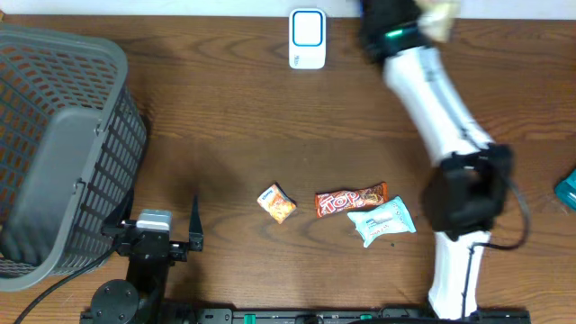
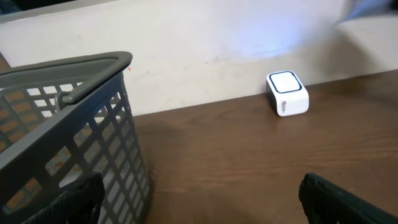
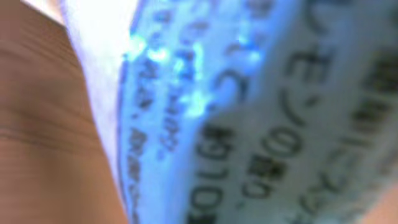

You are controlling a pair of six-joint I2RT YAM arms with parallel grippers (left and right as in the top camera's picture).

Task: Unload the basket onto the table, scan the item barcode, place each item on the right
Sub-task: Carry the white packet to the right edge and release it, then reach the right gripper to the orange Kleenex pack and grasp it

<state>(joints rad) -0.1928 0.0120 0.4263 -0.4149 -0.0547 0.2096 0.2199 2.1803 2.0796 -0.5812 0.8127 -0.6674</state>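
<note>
The left fingers (image 1: 155,219) sit at the near edge of the counter (image 1: 270,117). They are spread wide apart and nothing is between them. In the left wrist view their two dark tips show at the bottom corners, with brown wood and the basket's lower corner in view between.

Just to their left stands a big grey basket (image 1: 63,135) with a grid wall. It runs up along the left side of the counter.

A little further out, near the middle, three snacks lie in a loose row. A small orange snack (image 1: 277,203) is on the left. Next comes a red bar (image 1: 351,200) with "Top" on it. A light blue bag (image 1: 382,221) lies just beside the bar's lower right end. A teal thing (image 1: 569,191) pokes in at the right edge, too little of it to tell what it is.

The white right arm (image 1: 441,117) stretches from the near edge up to the far right.

At the far edge, by the pale wall, sits a small white scanner (image 1: 307,38) with a blue ring on its face.

The right fingers (image 1: 421,16) are to the right of the scanner and apart from it. They are clenched tight on a pale packet (image 1: 444,11). From above the packet looks blurry. In the right wrist view it fills most of the picture, white with dark print, and blue light shines on it.
</note>
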